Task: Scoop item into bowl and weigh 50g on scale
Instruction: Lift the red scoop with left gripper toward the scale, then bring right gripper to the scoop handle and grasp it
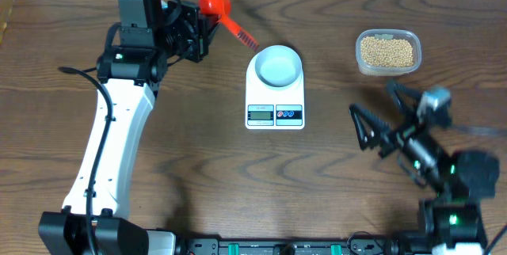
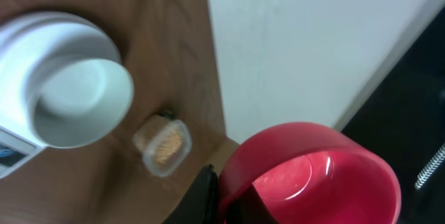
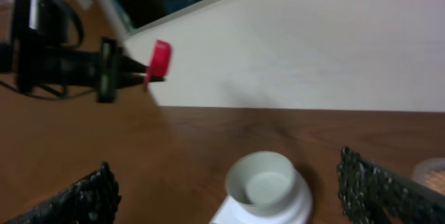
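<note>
Atop scale (image 1: 275,100), bowl (image 1: 278,66), L tool (image 1: 207,25) gripping scoop (image 1: 214,1)

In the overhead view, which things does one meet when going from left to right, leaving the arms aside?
First the red scoop → the scale, with the white bowl standing on it → the clear tub holding the beans.

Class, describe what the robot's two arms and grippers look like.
Left arm: long white link, black joints, black cable alongside. Right arm: black, green lights, grey wrist camera. Right gripper's fingers: black, ridged pads.
</note>
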Robot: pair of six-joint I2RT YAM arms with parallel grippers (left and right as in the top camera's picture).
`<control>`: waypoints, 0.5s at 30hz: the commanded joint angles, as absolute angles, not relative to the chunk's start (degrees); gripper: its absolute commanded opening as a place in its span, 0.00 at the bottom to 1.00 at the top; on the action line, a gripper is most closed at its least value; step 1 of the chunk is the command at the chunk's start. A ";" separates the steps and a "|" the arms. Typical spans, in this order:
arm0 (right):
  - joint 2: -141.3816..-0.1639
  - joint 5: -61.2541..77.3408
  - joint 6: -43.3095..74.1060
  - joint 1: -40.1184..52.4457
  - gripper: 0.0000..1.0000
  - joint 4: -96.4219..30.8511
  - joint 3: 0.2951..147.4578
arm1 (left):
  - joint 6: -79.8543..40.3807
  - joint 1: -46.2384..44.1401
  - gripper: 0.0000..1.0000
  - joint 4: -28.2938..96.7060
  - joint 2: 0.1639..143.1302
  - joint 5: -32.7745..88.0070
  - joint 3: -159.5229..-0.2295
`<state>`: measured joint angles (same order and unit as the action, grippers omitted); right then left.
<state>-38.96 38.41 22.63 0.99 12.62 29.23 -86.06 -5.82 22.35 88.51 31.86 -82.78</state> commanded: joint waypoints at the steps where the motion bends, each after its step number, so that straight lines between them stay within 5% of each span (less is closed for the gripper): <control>1: -48.84 48.71 26.15 1.23 0.99 14.70 37.28 | -91.07 -7.01 0.07 20.38 87.57 32.62 -83.37; 15: -78.37 50.74 36.77 13.58 0.99 30.35 55.66 | -104.90 -13.10 0.07 21.76 87.66 28.82 -83.13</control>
